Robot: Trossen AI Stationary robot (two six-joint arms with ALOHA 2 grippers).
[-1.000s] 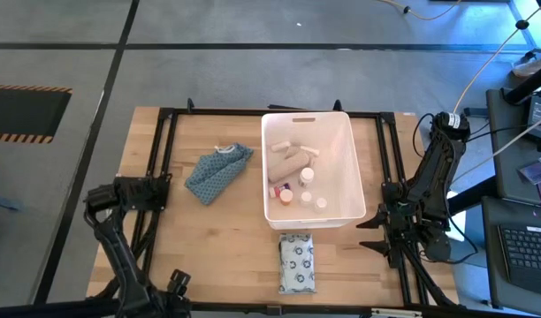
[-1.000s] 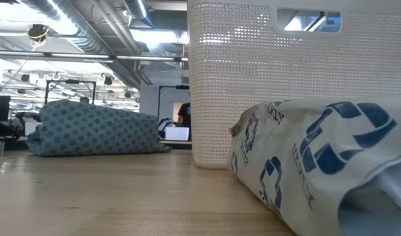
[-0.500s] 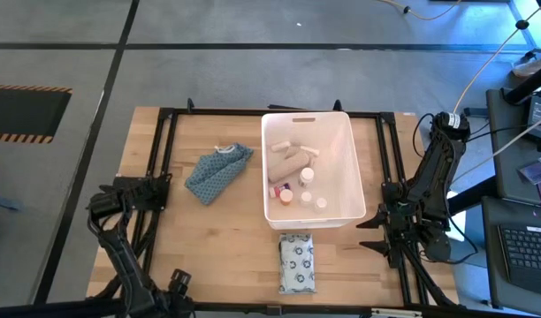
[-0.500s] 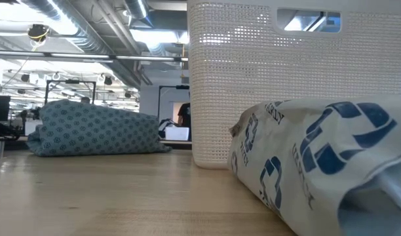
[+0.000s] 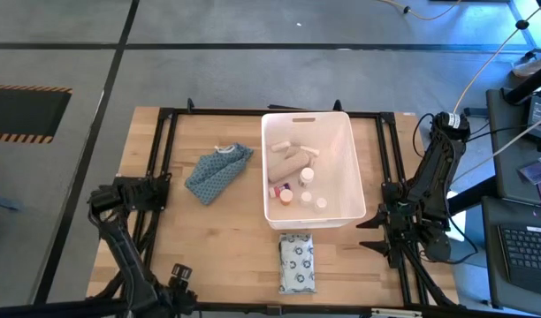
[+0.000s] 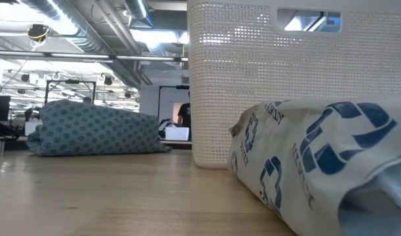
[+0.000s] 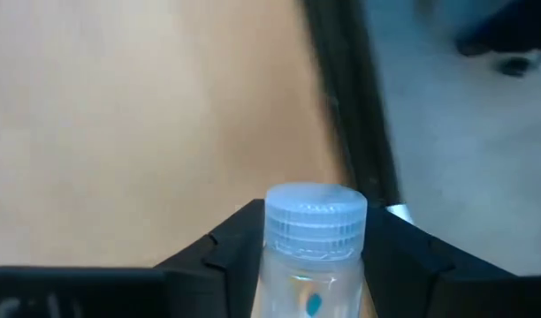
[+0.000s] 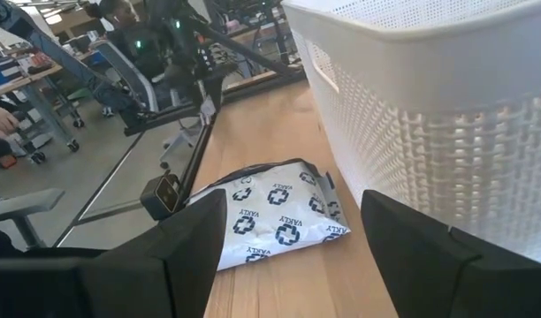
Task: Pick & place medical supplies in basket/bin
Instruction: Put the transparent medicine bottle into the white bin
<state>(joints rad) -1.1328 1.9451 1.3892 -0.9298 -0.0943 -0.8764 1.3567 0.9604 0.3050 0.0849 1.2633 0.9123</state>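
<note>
A small clear bottle [image 7: 315, 265] with a white ribbed cap [image 7: 316, 219] sits between the fingers of my left gripper [image 7: 315, 231], which is shut on it near the table's near left edge [image 5: 179, 279]. The white basket [image 5: 360, 177] stands mid-table and holds a beige bandage roll [image 5: 288, 162] and several small bottles [image 5: 307, 176]. A white patterned soft pack [image 5: 297, 263] lies flat in front of the basket. My right gripper [image 8: 301, 243] waits open at the table's right side, facing the pack [image 8: 275, 221]. My left gripper pinches the bottle between its two fingers, on the two opposite sides of the body just under the cap [image 7: 272, 258]. The fingers point down. The capped end stands out past the fingertips [image 7: 240, 231]. I cannot tell whether the bottle still touches the table.
A teal patterned cloth pouch [image 5: 217, 170] lies on the table left of the basket. A black frame [image 5: 164, 132] runs along the table's sides and far edge. Bare wood lies between the pouch and the near edge.
My left gripper has shifted a little away from the table's near edge. The right arm, the basket, the pouch and the soft pack have kept still.
</note>
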